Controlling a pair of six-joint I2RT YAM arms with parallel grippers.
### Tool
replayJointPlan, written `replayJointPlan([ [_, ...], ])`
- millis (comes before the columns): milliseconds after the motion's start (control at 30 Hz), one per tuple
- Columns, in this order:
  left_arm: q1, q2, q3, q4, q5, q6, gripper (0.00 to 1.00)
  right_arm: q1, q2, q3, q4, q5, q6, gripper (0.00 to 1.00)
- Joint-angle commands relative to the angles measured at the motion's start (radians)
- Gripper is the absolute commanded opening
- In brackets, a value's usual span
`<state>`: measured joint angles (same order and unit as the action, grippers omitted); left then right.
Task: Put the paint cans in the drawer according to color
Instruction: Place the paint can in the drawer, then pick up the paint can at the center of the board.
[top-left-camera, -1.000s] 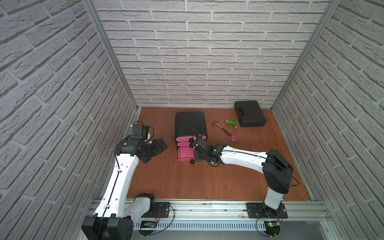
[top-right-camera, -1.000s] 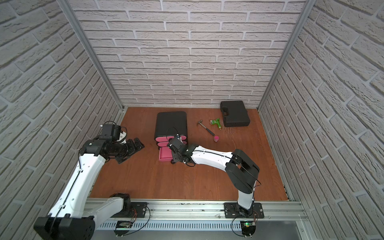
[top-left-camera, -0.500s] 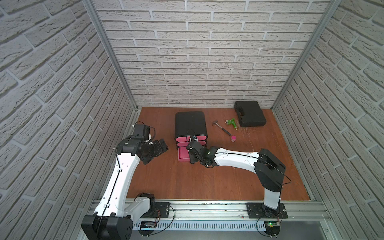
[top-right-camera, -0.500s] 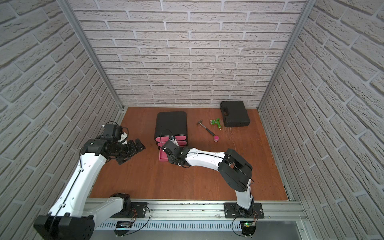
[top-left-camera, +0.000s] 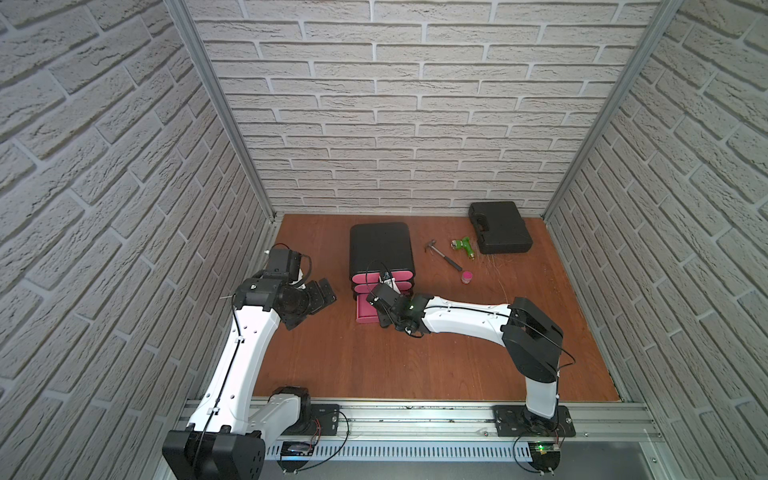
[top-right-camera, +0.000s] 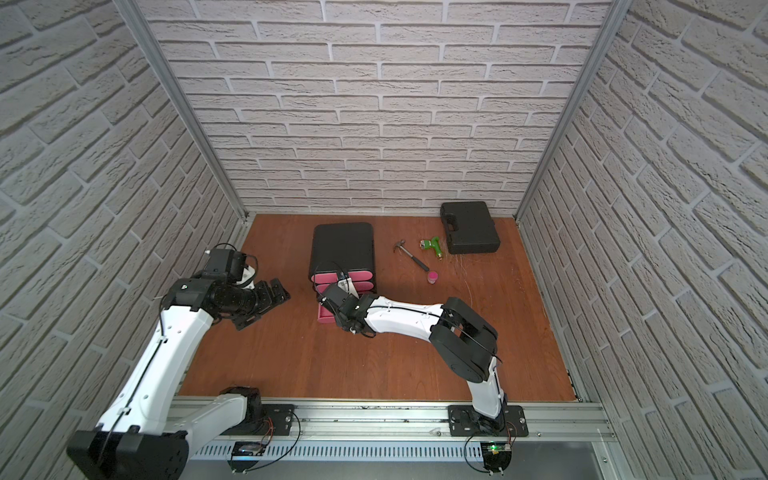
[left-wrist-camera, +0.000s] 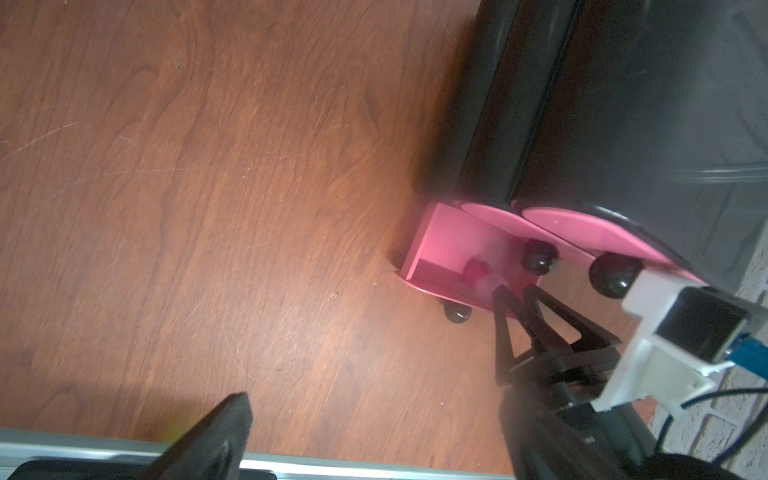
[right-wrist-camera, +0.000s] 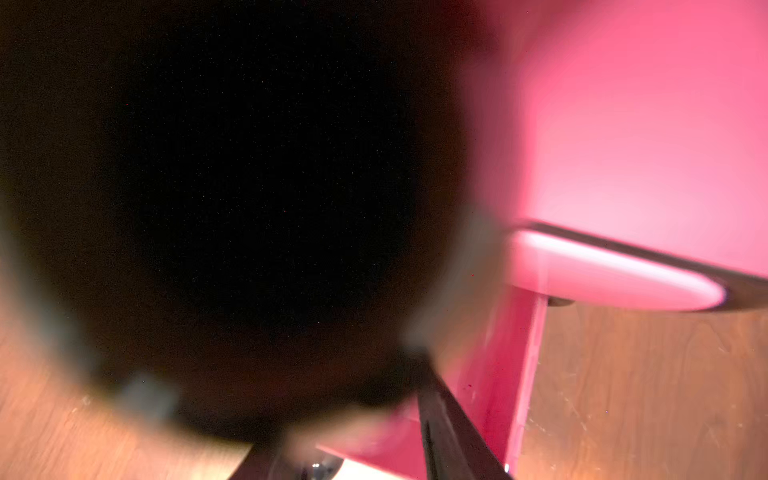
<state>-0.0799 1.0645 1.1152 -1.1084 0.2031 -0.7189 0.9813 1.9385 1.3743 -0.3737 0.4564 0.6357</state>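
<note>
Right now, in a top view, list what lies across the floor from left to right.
left tool → drawer → hammer → pink paint can → black tool case. The green drill lies just behind the can, between the hammer and the case.

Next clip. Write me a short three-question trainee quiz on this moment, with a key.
1. True or false: the bottom drawer of the chest is pulled out.
2. The loose pink can stands nearest to: A the hammer, B the case, C the chest.
3. Which gripper is at the open drawer?

Key: 1 true. 2 A. 3 the right gripper.
</note>
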Motion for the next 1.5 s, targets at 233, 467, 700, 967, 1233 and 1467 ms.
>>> replayJointPlan([
  [233, -0.003, 0.009, 0.024, -0.007, -0.021, 0.004, 0.98, 0.000, -0.117, -0.007, -0.022, 0.003, -0.006, 0.50],
  [467, -0.002, -0.006, 0.038, -0.001, -0.034, 0.048, 0.99, -0.013, -0.332, -0.047, -0.160, -0.072, 0.022, 0.56],
  [700, -0.013, -0.034, 0.017, 0.090, 0.042, 0.096, 0.99, -0.090, -0.515, -0.127, -0.360, -0.008, 0.124, 0.63],
  [967, -0.095, -0.057, -0.016, 0.237, 0.126, 0.106, 0.98, -0.355, -0.508, -0.153, -0.502, -0.073, 0.124, 0.76],
  [1233, -0.243, -0.003, 0.021, 0.307, 0.152, 0.175, 0.99, -0.570, -0.348, -0.136, -0.424, -0.176, 0.025, 0.76],
  [1467, -0.291, 0.011, 0.038, 0.267, 0.061, 0.143, 0.98, -0.693, -0.084, 0.029, -0.401, -0.263, -0.086, 0.68],
])
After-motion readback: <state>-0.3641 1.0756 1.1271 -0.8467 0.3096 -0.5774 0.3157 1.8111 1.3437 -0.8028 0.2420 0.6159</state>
